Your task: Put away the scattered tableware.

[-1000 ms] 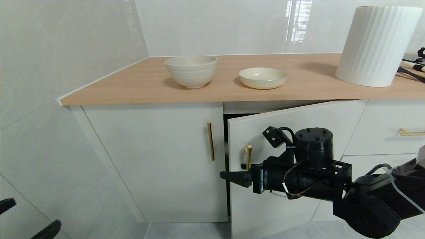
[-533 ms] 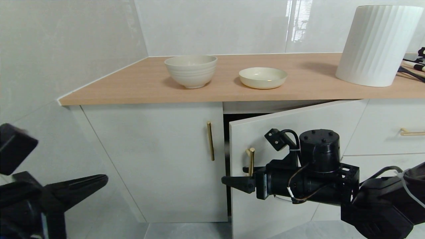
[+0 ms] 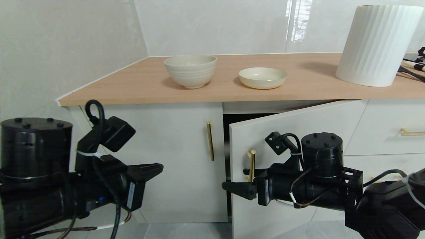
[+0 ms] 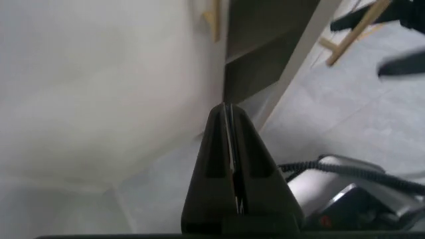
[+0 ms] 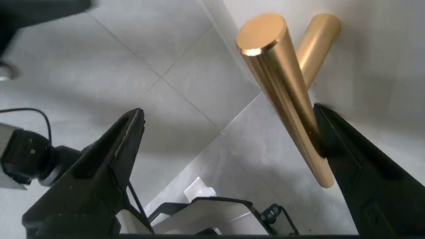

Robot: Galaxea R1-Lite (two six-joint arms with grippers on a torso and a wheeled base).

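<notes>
1. Bowl [image 3: 191, 70] sits upright on the wooden surface [image 3: 132, 87], upper centre of the head view. A shallow dish [image 3: 263, 77] stands just to its right, apart from it.
2. A white ribbed container [image 3: 377, 44] occupies the upper right of the surface.
3. Below the dish, the right cabinet door [image 3: 298, 121] stands ajar, with a dark gap at its left edge. The left door [image 3: 159, 156] is shut.
4. Right gripper [image 3: 237, 181] is at lower centre, spread open, one finger either side of the ajar door's gold handle [image 5: 285, 99], not clamped on it.
5. Left gripper [image 3: 151, 170] is at lower left in front of the shut door, fingers pressed together on nothing.
</notes>
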